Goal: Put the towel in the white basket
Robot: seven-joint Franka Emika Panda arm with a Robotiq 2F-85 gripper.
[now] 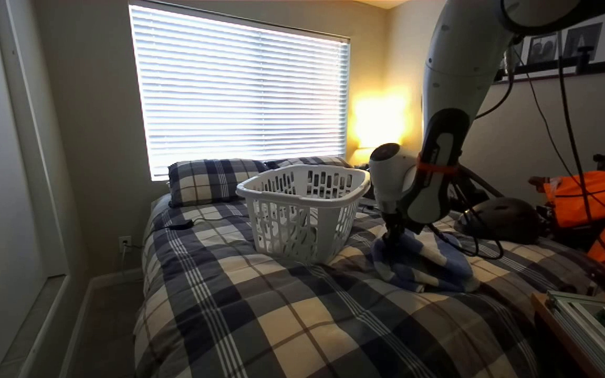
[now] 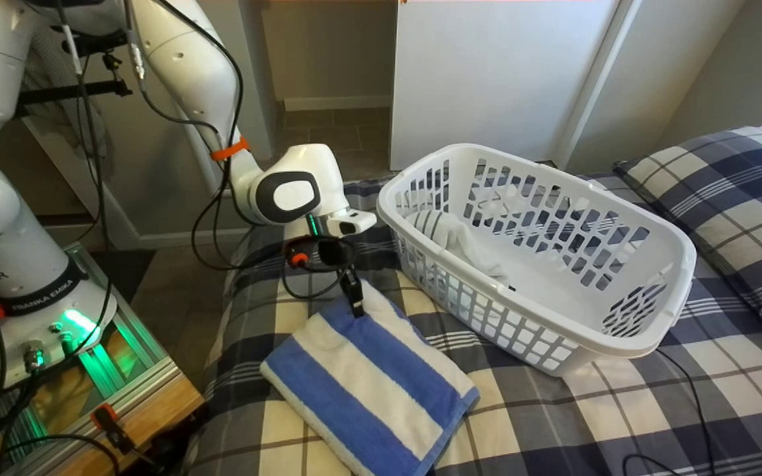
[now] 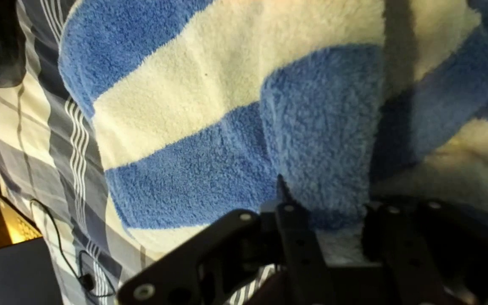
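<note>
Robotiq gripper pinched a fold of the towel beside the white basket; the grasp looked made, and the towel next needed lifting over the rim.

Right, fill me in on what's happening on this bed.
A robot arm has its gripper closed on a fold of the blue-and-white striped towel. Most of the towel rests on the plaid bedspread, beside the white basket. It isn't in the basket yet; a pale cloth lies in there.
</note>
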